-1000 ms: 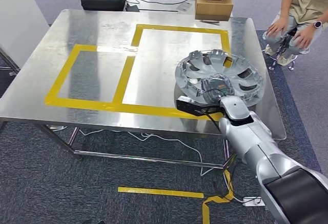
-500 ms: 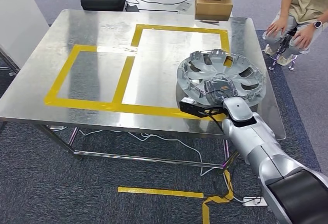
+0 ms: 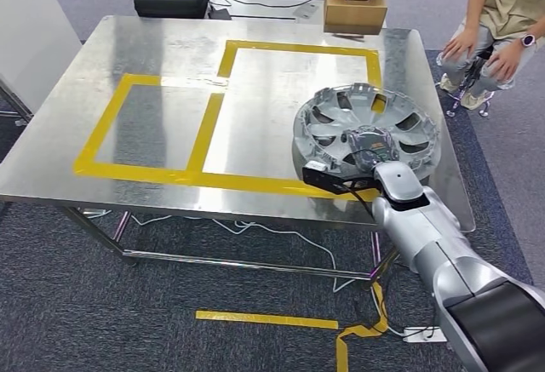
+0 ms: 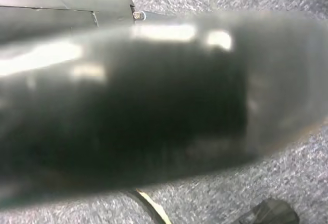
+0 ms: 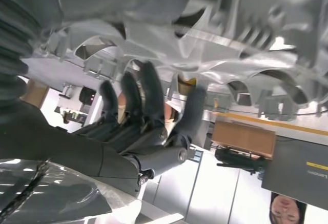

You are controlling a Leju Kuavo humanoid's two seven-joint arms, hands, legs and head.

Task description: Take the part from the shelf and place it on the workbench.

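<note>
While the right arm [image 3: 437, 244] reaches forward, its fingers [image 5: 150, 93] are over the hubcap's upper face.

The right arm [image 3: 444, 253] reaches forward and up from the lower right, wrist bent. The right hand [image 5: 143, 116] grips the wheel cover [image 3: 366, 129], dark fingers [image 5: 150, 88] stretched out over its ribbed upper side.

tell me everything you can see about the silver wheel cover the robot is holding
The wheel cover is a round, silver-grey disc that looks like plastic, with cut-out spoke openings and a ribbed inner face turned up. It sits over the right end of the steel workbench, across the yellow tape. The right hand holds it at the near side.
</note>
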